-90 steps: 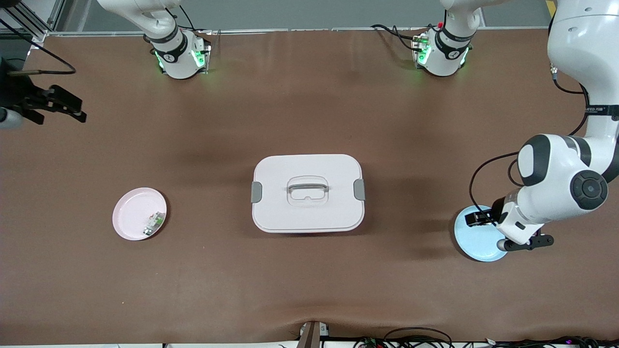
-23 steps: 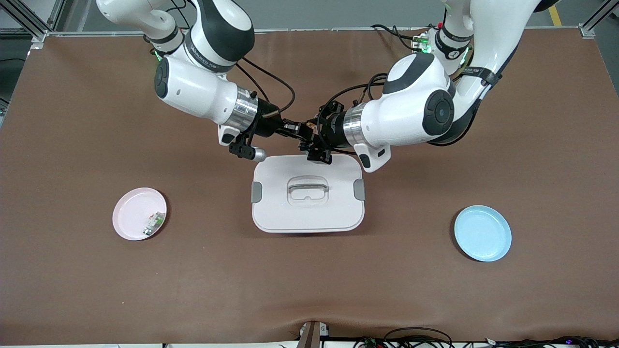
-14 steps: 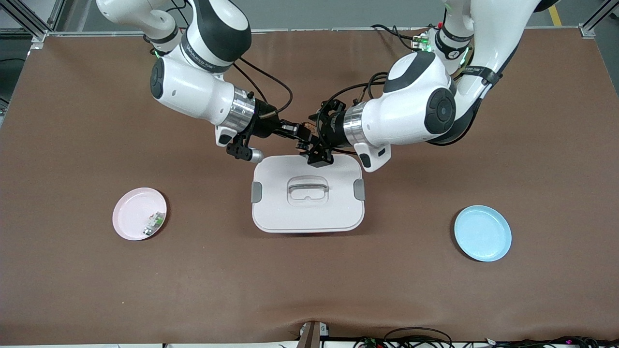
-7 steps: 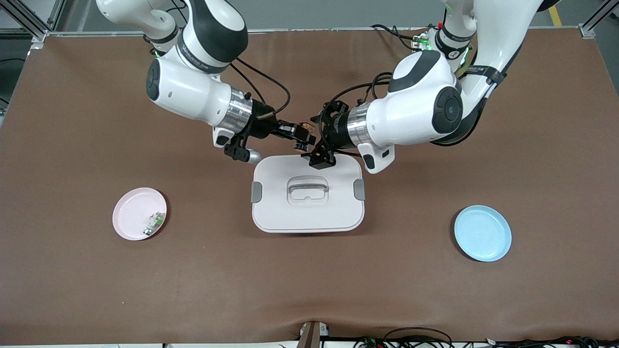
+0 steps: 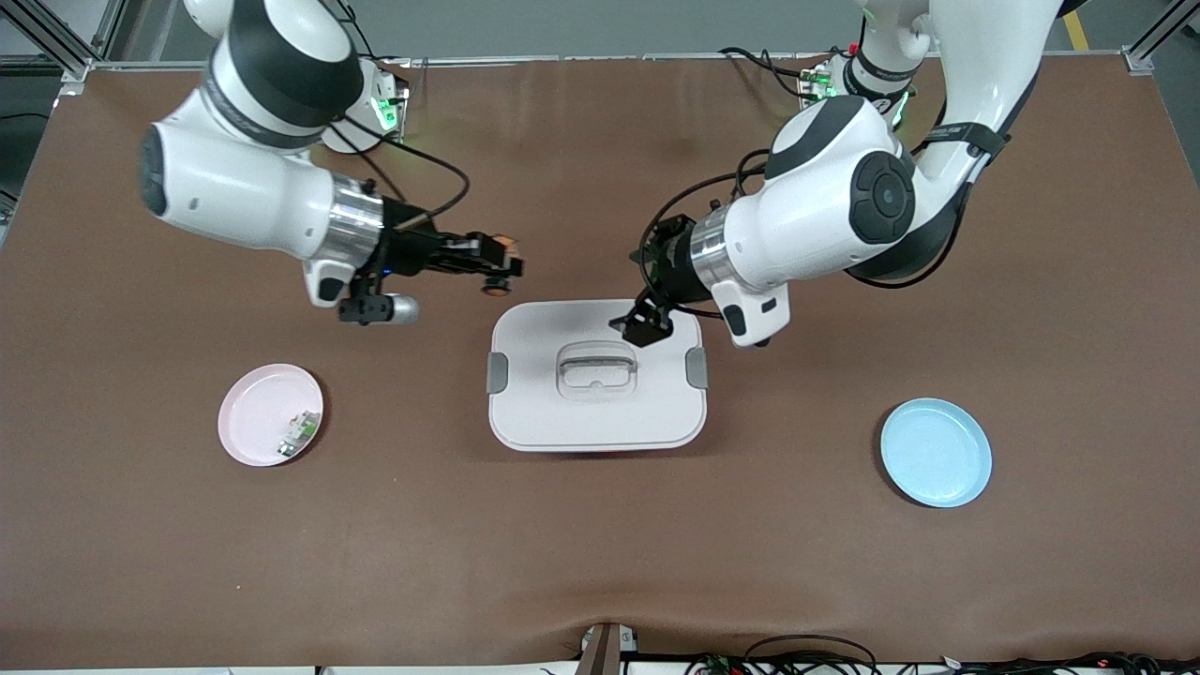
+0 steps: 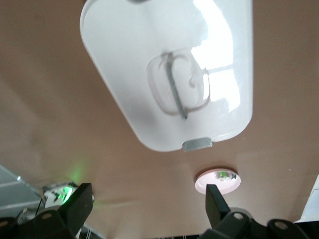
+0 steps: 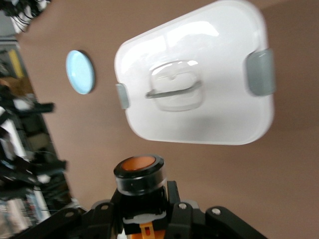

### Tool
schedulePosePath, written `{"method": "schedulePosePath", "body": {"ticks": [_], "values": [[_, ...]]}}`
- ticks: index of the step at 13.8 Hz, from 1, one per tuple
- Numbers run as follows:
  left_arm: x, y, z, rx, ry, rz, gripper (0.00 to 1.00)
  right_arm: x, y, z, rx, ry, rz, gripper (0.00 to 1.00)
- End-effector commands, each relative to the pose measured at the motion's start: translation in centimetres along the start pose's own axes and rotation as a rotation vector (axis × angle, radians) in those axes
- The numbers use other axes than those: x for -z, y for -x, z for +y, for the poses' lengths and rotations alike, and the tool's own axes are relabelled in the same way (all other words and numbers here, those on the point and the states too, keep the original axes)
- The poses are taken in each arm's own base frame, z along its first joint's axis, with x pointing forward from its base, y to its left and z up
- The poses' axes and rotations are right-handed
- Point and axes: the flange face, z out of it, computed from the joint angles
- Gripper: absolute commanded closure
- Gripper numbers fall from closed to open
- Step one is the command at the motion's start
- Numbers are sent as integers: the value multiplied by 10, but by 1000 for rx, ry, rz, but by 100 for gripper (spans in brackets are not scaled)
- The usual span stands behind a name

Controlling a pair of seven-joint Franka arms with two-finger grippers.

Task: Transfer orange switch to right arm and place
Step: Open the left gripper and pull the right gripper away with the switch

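- Nearest the front camera, the blue plate lay toward the left arm's end of the table, and the pink plate toward the right arm's end, with a small green-and-white part on it.
- Between the plates stood the white lidded box, its grey clips at both ends and a recessed handle on top.
- The left gripper hung over the box's edge farthest from the front camera; the left wrist view alone showed its two black fingers spread apart with nothing between them.
- The right gripper was over bare table, beside the box's corner toward the right arm's end, its arm stretched level from a bent elbow.
- Only the right wrist view gave the grip plainly: the jaws were clamped on the orange switch, orange cap facing the camera.
- In the front view the switch was a mere orange speck at the fingertips, possibly with its cap pointing downward.
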Motion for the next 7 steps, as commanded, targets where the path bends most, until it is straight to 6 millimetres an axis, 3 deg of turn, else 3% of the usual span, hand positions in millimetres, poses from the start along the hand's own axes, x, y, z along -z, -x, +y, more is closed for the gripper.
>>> {"method": "schedulePosePath", "body": {"ticks": [1,5,7], "values": [[26,-24,4,-93,36,84,0,20,11,15,211,227,18,100],[46,-38,-4,-283,-4,243,0,37,4,55,448,514,-18,100],[59,-65,-9,-412,-87,284,0,52,-7,84,558,581,-53,100]]}}
